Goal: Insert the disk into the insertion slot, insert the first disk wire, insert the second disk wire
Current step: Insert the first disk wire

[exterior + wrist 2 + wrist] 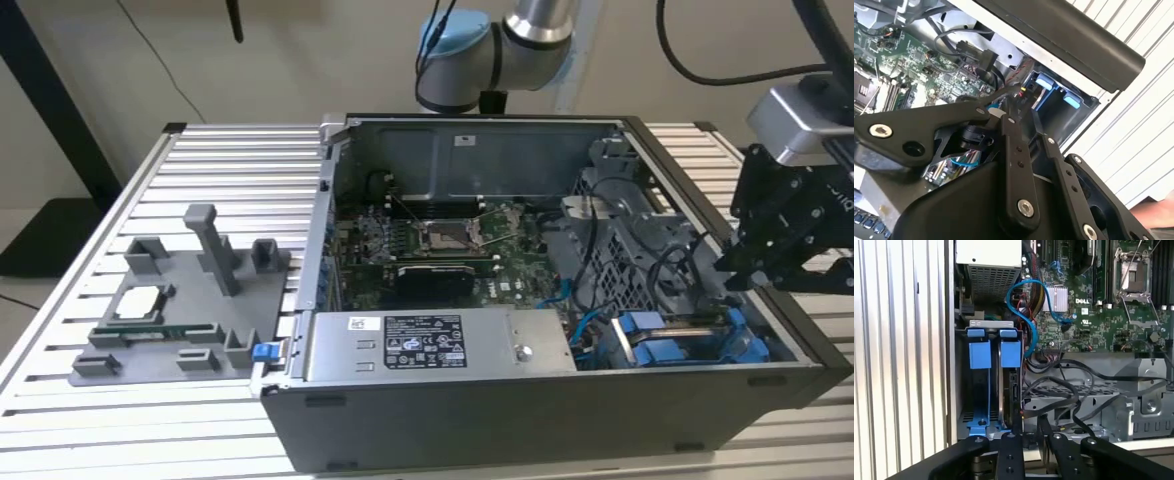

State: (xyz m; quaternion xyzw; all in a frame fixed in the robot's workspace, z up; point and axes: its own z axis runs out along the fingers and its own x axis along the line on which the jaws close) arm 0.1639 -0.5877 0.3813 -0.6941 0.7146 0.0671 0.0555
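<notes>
Hovering at the insertion slot [965, 390] mouth with gripper [1029, 437] jaws pinched narrow; spotting the disk [1013, 390] seated on edge dead ahead, long axis running straight away.

Silver and blue arm with a matt black linkage pincer

The arm [539, 22] is a brushed silver tube set into a dark grey joint with a pale blue round cap [451, 38]. Glossy black cables [687, 55] hang in loops beside a light grey, box-shaped housing [805, 112] at the wrist. The pincer [763, 265] under it is matt black, made of flat bars with rounded ends. In the second wrist view these bars carry silver socket-head screws [1025, 208] and rows of small round holes.
</notes>
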